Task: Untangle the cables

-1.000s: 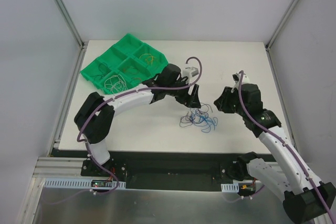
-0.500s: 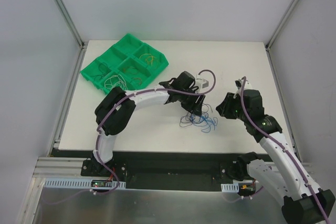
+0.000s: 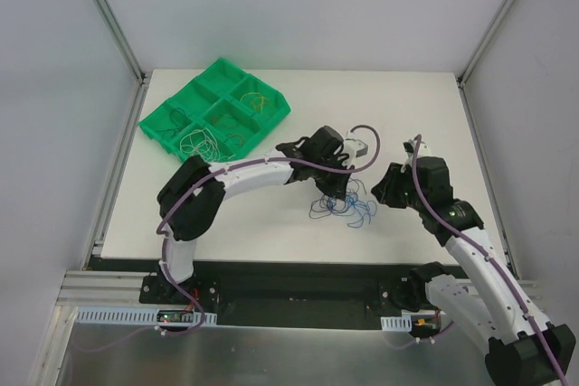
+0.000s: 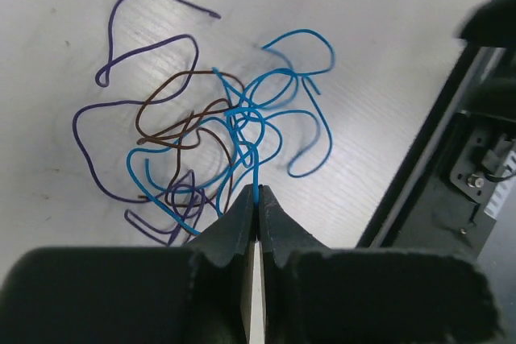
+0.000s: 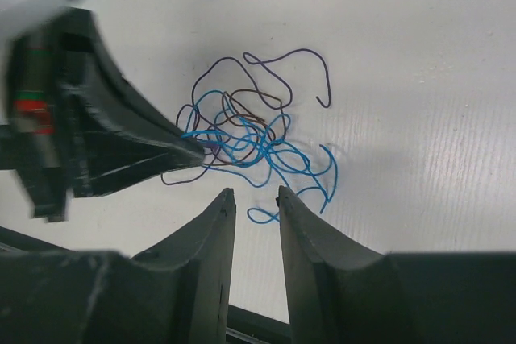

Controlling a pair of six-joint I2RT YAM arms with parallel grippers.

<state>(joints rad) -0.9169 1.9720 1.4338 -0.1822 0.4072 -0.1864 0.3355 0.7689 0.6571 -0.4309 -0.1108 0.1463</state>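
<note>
1. Near the middle of the white table (image 3: 407,115), toward its near edge: a tangle of cables (image 3: 342,207), flat on the surface between the two arms.
2. Within the tangle: a blue cable (image 4: 310,102) looping through the centre and out to one side, a purple cable (image 4: 89,130) sweeping wide round the other side, and a brown cable (image 4: 161,98) threaded among the blue loops.
3. Directly over the tangle: the left gripper (image 4: 258,195), pointing down. Jaws pressed all but together, pinching one strand of the blue cable, which runs straight up from the knot to the fingertips.
4. Just beside the tangle on the right: the right gripper (image 5: 256,195), hovering above the table. Jaws parted by a narrow gap, with nothing between them and clear of the nearest blue loop.
5. In the right wrist view, across the tangle: the dark fingers of the left gripper, tips at the knot's edge.
6. Well apart, at the far left corner of the table: a green tray (image 3: 222,64) with several compartments. In some of them, small coils of thin wire (image 3: 194,142), too fine to tell more.
</note>
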